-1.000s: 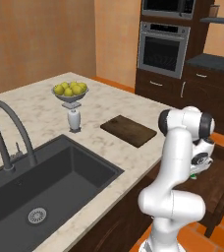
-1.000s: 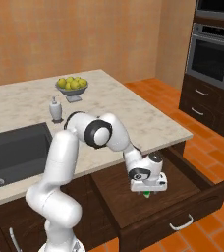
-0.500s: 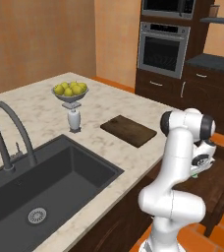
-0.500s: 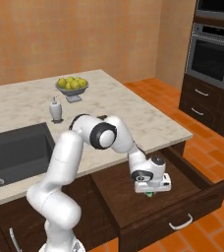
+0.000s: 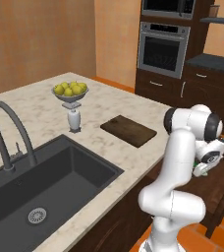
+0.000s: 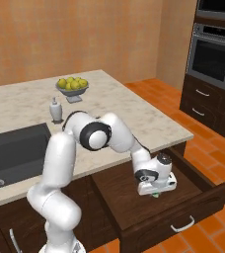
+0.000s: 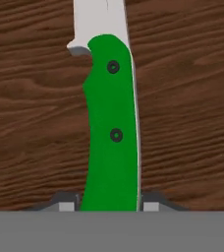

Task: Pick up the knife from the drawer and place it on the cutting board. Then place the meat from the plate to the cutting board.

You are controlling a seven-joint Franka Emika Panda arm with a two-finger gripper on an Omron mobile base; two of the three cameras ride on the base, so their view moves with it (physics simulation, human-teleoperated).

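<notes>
Reaching into the grainy wooden drawer (image 6: 134, 207), the end effector (image 7: 109, 206) is closing narrowly around the knife (image 7: 111, 133), its smooth green handle pointing toward 6 o'clock.

knife (image 7: 110, 123) blade tip — cropped at top

Bright green knife (image 7: 111, 133) handle with two dark rivets, pale silver blade; dark brown grainy drawer (image 7: 35, 123) floor; dark brown cutting board (image 5: 128, 130); speckled beige worktop (image 5: 40, 108)
</notes>
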